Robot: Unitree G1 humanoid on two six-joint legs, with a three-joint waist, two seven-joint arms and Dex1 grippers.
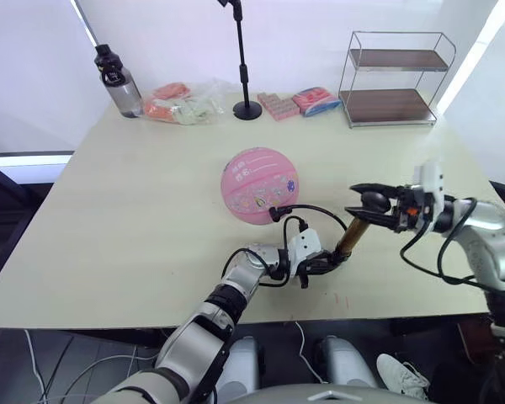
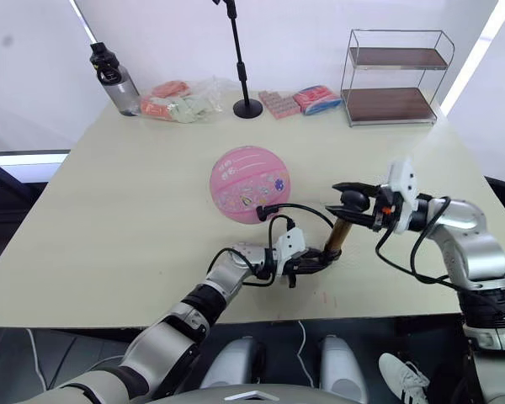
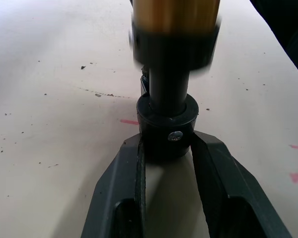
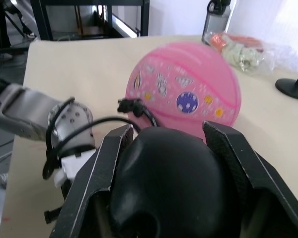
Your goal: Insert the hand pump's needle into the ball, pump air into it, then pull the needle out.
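- The counter [image 1: 109,252] carries the ball [image 1: 260,186] near its middle, round and resting free, so the needle can stay seated in it without anyone steadying it.
- The pump [image 1: 351,236] stands at about 4 o'clock from the ball, just beside it. Its long axis tilts, base toward the near edge at 7 o'clock, handle up toward 1 o'clock.
- The right hand [image 1: 366,204] is closed around the black T-handle on top, placed, I judge, to drive the strokes.
- The left hand [image 1: 320,263] is clamped on the black base fitting, bracing the barrel against those strokes.
- The hose [image 1: 316,210] arcs from the base to the ball.
- The needle [image 4: 130,105] fitting sits against the ball's near side, pointing into it; the pin itself is hidden.
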